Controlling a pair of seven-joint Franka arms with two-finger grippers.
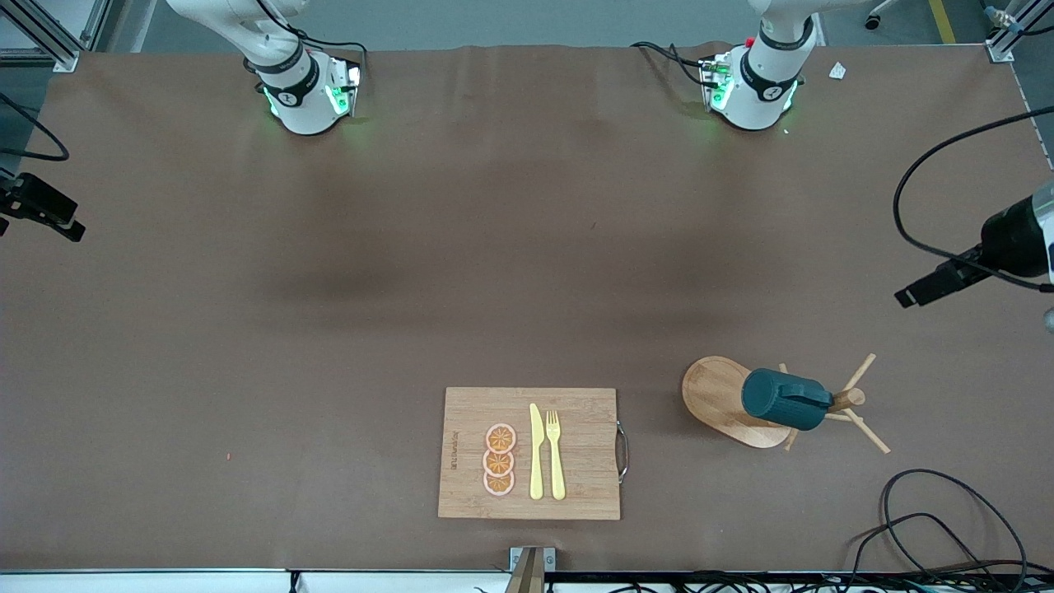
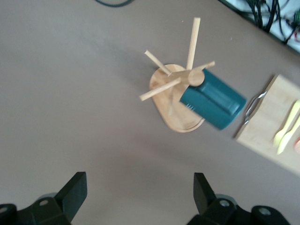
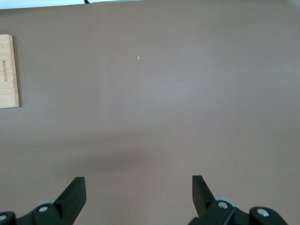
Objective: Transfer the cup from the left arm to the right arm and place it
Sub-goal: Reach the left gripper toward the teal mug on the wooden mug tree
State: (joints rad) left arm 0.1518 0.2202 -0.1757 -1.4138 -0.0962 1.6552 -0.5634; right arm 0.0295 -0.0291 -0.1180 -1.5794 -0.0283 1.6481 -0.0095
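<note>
- The cup (image 1: pixel 784 399) hangs tipped on a peg of the wooden mug tree (image 1: pixel 733 401), up off the table.
- The mug tree is my landmark. It stands toward my left arm's end of the table.
- The cutting board (image 1: pixel 531 452) lies beside the mug tree, toward my right arm's end. Three orange slices (image 1: pixel 499 459), a yellow knife (image 1: pixel 536 451) and a yellow fork (image 1: pixel 555 454) lie on it.
- My left claw (image 2: pixel 138 194) hangs in the air, over bare table near the mug tree. Its fingers are spread wide and it grips nothing.
- My right claw (image 3: pixel 138 194) hangs over bare table too, well apart from the mug tree. Its fingers are also spread wide, with nothing in them.
- I think the job is only at its start. Nothing is done yet, because the cup is on its peg and no claw touches it.
- What is left: my left claw must take the cup off the peg, pass it to my right claw, and my right claw must set it down.
</note>
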